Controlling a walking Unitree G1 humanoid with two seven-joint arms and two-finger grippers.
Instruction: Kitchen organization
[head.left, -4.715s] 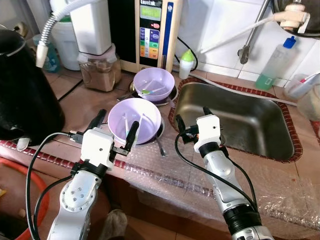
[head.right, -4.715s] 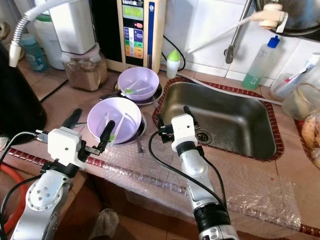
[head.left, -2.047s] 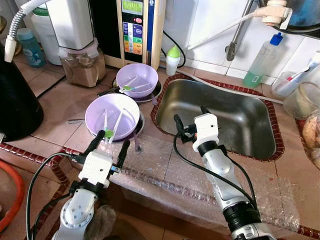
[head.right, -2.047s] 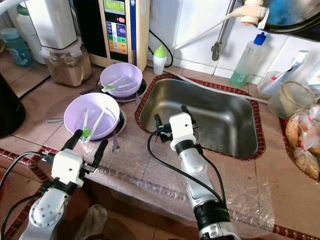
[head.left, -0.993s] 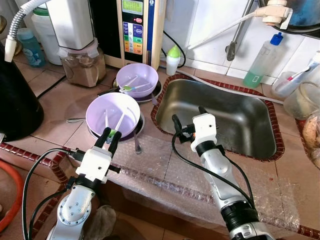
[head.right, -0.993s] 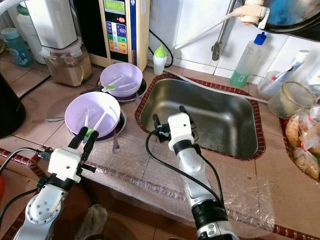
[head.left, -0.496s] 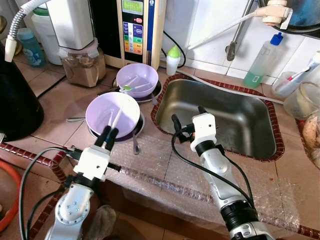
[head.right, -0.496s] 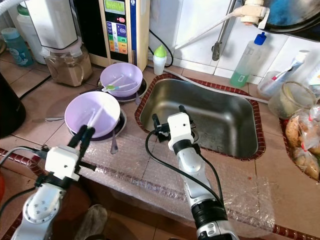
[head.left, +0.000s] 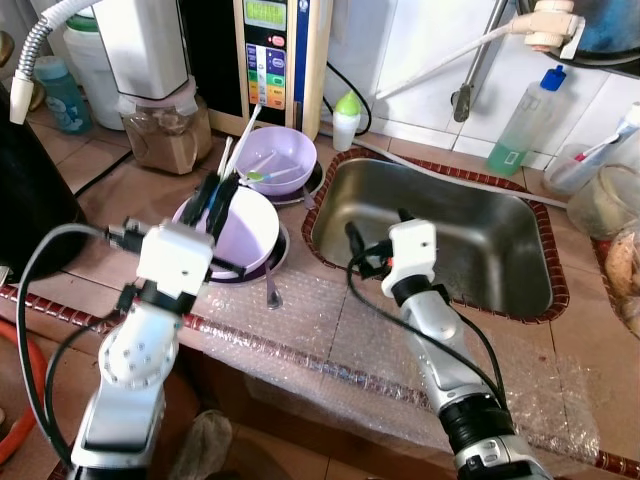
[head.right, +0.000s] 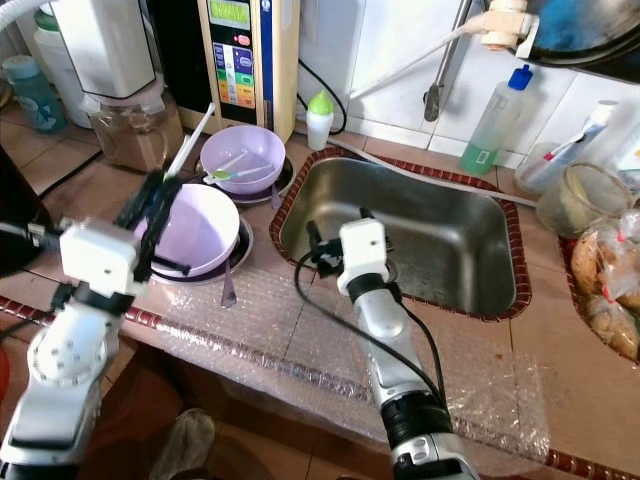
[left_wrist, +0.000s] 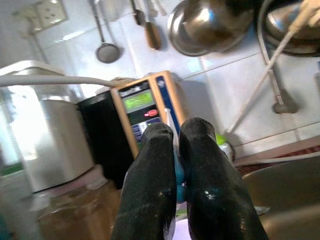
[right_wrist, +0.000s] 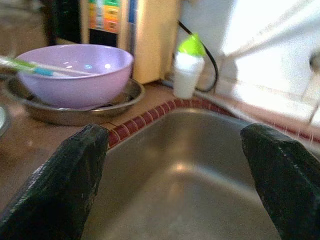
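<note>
The sink basin is lying open, while two purple bowls and the dispenser are crowding the left counter.

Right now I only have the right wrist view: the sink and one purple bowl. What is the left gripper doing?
Observer: The left gripper is shut on white plastic utensils, held above a second purple bowl nearer the counter edge.
Operator: Anything in that nearer bowl?
Observer: I see nothing inside it. A metal spoon lies on the counter beside it.
Operator: Where is my right gripper over the sink?
Observer: The right gripper hangs open and empty over the near-left part of the sink.
</note>
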